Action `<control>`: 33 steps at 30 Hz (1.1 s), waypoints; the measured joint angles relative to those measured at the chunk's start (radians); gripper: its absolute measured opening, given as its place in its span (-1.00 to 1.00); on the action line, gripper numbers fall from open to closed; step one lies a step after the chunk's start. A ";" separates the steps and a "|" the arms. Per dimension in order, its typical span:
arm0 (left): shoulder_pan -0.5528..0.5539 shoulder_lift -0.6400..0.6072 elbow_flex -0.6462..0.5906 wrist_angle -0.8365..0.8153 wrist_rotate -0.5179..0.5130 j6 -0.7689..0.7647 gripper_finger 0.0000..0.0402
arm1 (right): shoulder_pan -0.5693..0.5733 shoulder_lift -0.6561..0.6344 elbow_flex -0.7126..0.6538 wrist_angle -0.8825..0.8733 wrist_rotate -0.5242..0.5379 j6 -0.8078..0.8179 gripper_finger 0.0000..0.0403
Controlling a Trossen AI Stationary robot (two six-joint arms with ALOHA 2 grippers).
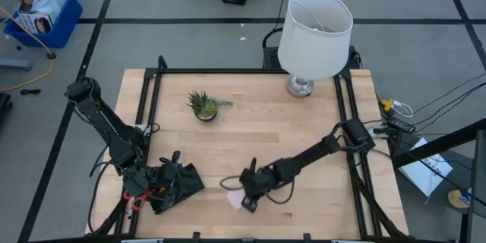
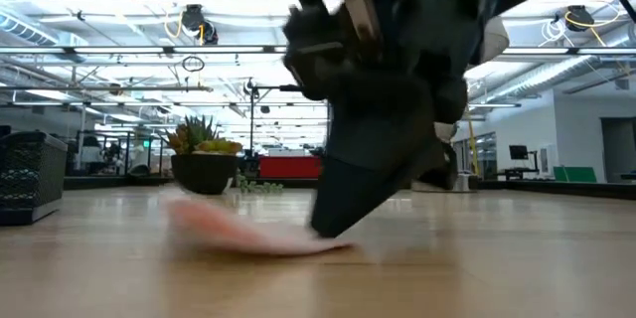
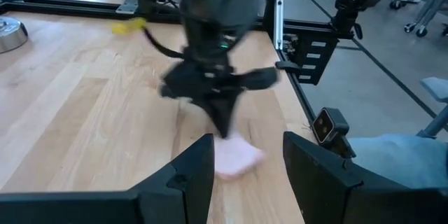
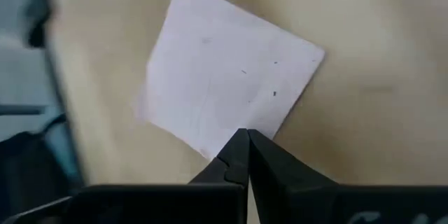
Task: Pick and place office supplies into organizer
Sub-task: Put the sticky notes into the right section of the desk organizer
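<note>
**Right claw pinched at the edge of the pink pad, organizer away to the left**

The bench (image 1: 258,133) fills the middle of the high view, with the white-shaded lamp (image 1: 314,26) at its upper right and a small potted plant (image 1: 205,105) left of centre, well apart from the work.

The organizer (image 1: 176,188) sits at the lower left of the high view, a dark tray crowded by the left arm, with red scissor handles (image 1: 137,196) showing just beside it. The left claw (image 3: 248,164) hangs over that spot with its fingers standing apart and nothing between them; its wrist camera looks across the bench toward the other arm.

The right arm reaches in from the right edge of the bench to the lower centre. The right claw (image 4: 243,147) is closed down to a point, its tips meeting right at one edge of the pink sticky-note pad (image 4: 224,70). In the low view the pad (image 2: 253,236) is tilted, its left end raised off the wood, with the claw's tip touching its right end; whether the tips have caught the pad's edge or only press on it I cannot tell.

The pad is square, so no long axis matters. It lies right of the organizer, and the right arm is already on it, so any carry runs leftward across the lower bench.
</note>
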 joint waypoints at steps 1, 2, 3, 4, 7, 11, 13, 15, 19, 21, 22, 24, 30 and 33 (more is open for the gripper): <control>0.000 0.000 0.000 0.000 0.000 -0.001 -0.13 | -0.013 -0.020 -0.002 -0.042 0.004 -0.012 -1.00; 0.000 0.000 0.000 -0.001 0.000 -0.005 -0.13 | -0.024 -0.036 -0.002 -0.091 0.020 -0.023 -1.00; 0.000 0.000 0.000 -0.004 0.000 -0.005 -0.13 | -0.032 -0.058 -0.003 -0.145 0.035 -0.031 -1.00; 0.000 0.000 0.000 -0.004 0.000 -0.005 -0.13 | -0.039 -0.080 -0.004 -0.205 0.055 -0.039 -1.00; 0.000 0.000 0.000 -0.017 0.000 -0.015 -0.13 | -0.060 -0.146 -0.009 -0.364 0.089 -0.039 -1.00; 0.000 0.000 0.000 -0.034 0.000 -0.023 -0.13 | -0.072 -0.214 -0.013 -0.405 0.138 -0.056 -1.00; 0.000 0.000 0.000 -0.038 0.000 -0.030 -0.13 | -0.075 -0.233 -0.018 -0.402 0.134 -0.065 -1.00; 0.000 0.000 0.000 -0.040 0.000 -0.034 -0.13 | -0.075 -0.253 -0.020 -0.421 0.129 -0.081 -1.00; 0.000 0.000 0.000 -0.040 0.000 -0.042 -0.13 | -0.059 -0.275 -0.020 -0.513 0.144 -0.115 -0.97; 0.000 0.000 0.000 -0.040 0.000 -0.043 -0.13 | -0.056 -0.273 -0.038 -0.509 0.147 -0.114 -0.88; 0.000 0.000 0.000 -0.041 0.000 -0.043 -0.13 | -0.055 -0.273 -0.049 -0.497 0.135 -0.111 -0.82; 0.000 0.000 0.000 -0.042 0.000 -0.044 -0.13 | -0.056 -0.275 -0.076 -0.465 0.122 -0.096 -0.65; 0.000 0.000 0.000 -0.043 0.000 -0.053 -0.13 | -0.080 -0.278 -0.190 -0.344 0.103 -0.058 0.01; 0.000 0.000 0.000 -0.043 0.000 -0.053 -0.13 | -0.096 -0.279 -0.228 -0.315 0.104 -0.054 0.26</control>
